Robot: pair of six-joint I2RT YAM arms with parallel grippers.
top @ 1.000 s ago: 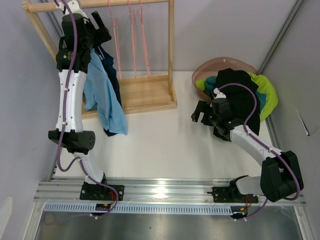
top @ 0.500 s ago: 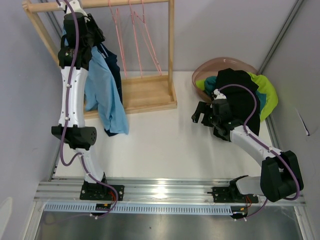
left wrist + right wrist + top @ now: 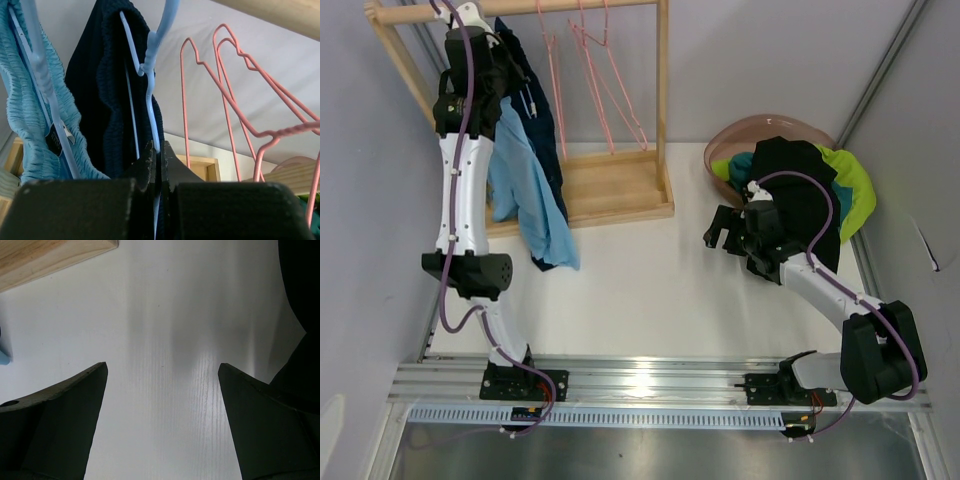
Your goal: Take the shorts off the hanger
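Observation:
Two shorts hang on the wooden rack (image 3: 620, 190): the light blue shorts (image 3: 525, 195) (image 3: 25, 115) and, behind them, the navy shorts (image 3: 542, 130) (image 3: 107, 100). The navy pair hangs on a thin blue hanger (image 3: 150, 90). My left gripper (image 3: 508, 58) (image 3: 156, 150) is high up at the rail, shut on that hanger's wire against the navy waistband. My right gripper (image 3: 718, 228) (image 3: 162, 375) hangs open over bare white table with nothing between its fingers. Black shorts (image 3: 800, 190), lime green shorts (image 3: 855, 185) and teal shorts (image 3: 740, 168) lie heaped in the pink bowl (image 3: 760, 128).
Empty pink hangers (image 3: 592, 80) (image 3: 225, 90) dangle from the rail to the right of the navy shorts. The rack's upright post (image 3: 663, 100) stands between the hangers and the bowl. A grey wall closes the left side and the back.
My left gripper has gone from open to shut on the blue hanger. The navy shorts' top has risen toward the rail, and the pink hangers have swung to the right. The right arm stayed still.

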